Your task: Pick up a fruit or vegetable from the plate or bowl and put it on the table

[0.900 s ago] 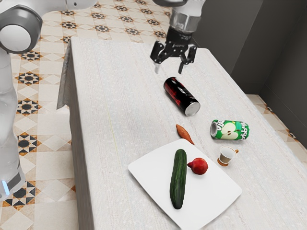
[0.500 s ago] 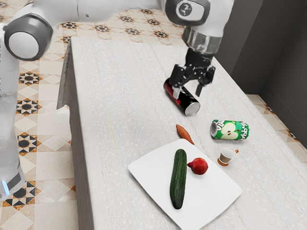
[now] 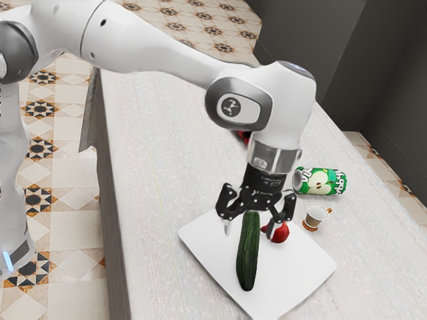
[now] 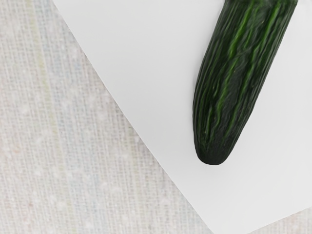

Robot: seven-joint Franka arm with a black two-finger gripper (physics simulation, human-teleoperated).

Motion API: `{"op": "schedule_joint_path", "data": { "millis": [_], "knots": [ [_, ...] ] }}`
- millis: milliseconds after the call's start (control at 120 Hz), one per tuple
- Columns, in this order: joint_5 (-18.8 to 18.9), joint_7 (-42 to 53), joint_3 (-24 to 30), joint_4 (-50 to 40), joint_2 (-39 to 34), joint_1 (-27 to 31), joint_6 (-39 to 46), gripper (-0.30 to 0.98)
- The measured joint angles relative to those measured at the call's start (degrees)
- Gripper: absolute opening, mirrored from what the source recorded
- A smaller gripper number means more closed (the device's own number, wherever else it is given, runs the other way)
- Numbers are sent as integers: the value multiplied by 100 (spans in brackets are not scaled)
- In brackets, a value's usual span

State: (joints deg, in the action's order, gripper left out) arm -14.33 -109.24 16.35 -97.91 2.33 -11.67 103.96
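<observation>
My gripper point(image 3: 249, 232) is over the white plate point(image 3: 207, 243) in the exterior view, its two fingers wide apart and nothing held. Between and below them lies the upper end of a long dark green cucumber point(image 3: 248, 257). A red round fruit or vegetable point(image 3: 279, 233) rests on the plate beside the cucumber, partly hidden behind one finger. In the wrist view the cucumber point(image 4: 229, 87) lies on the plate point(image 4: 146, 73), one rounded end in sight. Whether a finger touches anything, I cannot tell.
Just off the plate, toward the exterior view's right, a small cup point(image 3: 315, 216) stands on the table point(image 3: 160, 160). Beyond it lies a green can point(image 3: 320, 181). A dark red and black can point(image 3: 243, 137) is mostly hidden behind my arm.
My arm has swept from the table's far part, past the dark can, to over the plate. It now covers the orange-brown vegetable beside the plate. The cucumber and red item have not moved.
</observation>
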Motion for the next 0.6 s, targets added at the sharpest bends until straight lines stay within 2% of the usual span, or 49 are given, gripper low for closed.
{"op": "schedule_joint_path", "data": {
  "millis": [192, 317, 600],
  "knots": [
    [-117, 505, -79, -90, 23, 1140, 232, 68],
    [-126, 884, -64, -336, -164, 1607, 302, 68],
    [390, 2621, 6, -504, -313, 2249, 416, 68]
  ]
}}
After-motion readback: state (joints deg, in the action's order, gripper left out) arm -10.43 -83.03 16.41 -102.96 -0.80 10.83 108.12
